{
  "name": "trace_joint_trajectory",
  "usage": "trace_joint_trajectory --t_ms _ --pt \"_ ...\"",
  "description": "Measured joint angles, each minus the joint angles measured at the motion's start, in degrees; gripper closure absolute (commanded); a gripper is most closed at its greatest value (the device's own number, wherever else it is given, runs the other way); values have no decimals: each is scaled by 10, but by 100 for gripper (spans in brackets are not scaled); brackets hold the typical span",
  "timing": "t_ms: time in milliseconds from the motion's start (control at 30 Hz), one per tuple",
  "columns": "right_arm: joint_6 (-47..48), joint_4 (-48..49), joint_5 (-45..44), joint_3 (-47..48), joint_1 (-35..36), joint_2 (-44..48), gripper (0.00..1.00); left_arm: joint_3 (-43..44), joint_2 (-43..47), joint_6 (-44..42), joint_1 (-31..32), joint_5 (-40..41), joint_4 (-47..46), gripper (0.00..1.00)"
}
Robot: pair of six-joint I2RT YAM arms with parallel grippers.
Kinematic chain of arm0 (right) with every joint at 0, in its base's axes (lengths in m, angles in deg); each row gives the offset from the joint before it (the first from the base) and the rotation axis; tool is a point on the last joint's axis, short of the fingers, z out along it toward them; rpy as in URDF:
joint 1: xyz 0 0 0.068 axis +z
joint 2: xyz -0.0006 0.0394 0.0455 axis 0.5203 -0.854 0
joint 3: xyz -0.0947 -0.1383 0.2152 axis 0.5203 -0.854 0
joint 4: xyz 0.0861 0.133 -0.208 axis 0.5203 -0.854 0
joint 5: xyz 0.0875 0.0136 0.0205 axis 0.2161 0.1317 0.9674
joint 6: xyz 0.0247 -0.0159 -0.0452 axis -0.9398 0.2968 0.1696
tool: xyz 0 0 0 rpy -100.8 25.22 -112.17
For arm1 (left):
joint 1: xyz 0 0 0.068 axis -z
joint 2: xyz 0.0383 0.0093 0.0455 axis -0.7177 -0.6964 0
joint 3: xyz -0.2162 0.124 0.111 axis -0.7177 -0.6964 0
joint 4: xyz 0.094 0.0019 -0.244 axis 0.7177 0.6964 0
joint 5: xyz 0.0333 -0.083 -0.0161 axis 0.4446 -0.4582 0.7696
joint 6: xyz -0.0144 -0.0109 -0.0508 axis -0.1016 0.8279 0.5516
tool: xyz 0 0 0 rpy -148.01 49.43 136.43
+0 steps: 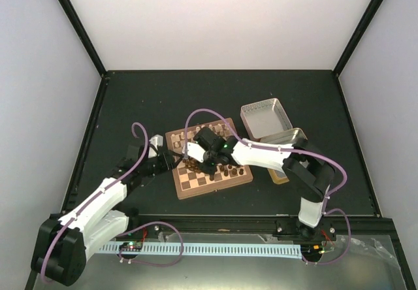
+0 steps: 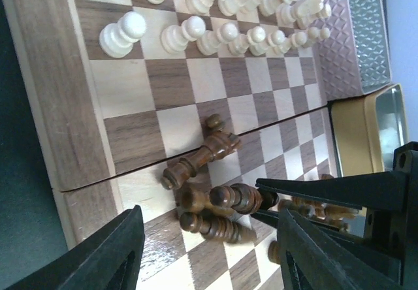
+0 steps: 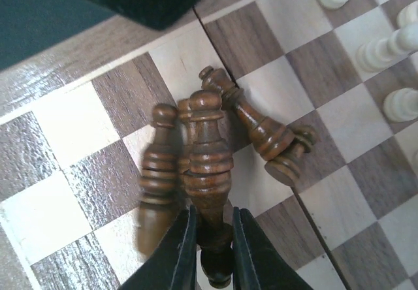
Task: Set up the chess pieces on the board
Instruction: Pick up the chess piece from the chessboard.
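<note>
The board (image 1: 196, 184) lies mid-table, with pale cream pieces (image 2: 215, 38) standing in rows on its far side. A heap of dark brown pieces (image 3: 261, 130) lies toppled at the board's left edge, also in the left wrist view (image 2: 202, 159). My right gripper (image 3: 213, 251) is shut on one dark piece (image 3: 208, 149) by its lower end and holds it just above the heap; the piece also shows in the left wrist view (image 2: 245, 198). My left gripper (image 2: 209, 257) is open and empty, its fingers (image 2: 104, 254) on either side of the heap from the board's left edge.
Two metal tin halves (image 1: 264, 117) (image 1: 292, 137) sit right of the board, the nearer one tan on the outside. More dark pieces (image 1: 228, 170) stand near the board's right front. The two grippers are close together over the board's left side (image 1: 186, 162).
</note>
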Motion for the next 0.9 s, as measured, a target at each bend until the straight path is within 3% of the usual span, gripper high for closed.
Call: trace_joint_trajectory --t_ms 367,700,900 --pt "-3 44 1 -22 0 49 93 0 -3 35 0 -45 -70 44" --pt "-14 71 22 -33 0 89 93 0 -19 62 0 -59 -111 60" --pt "-17 77 34 -36 0 90 93 0 -27 81 0 -75 -143 76"
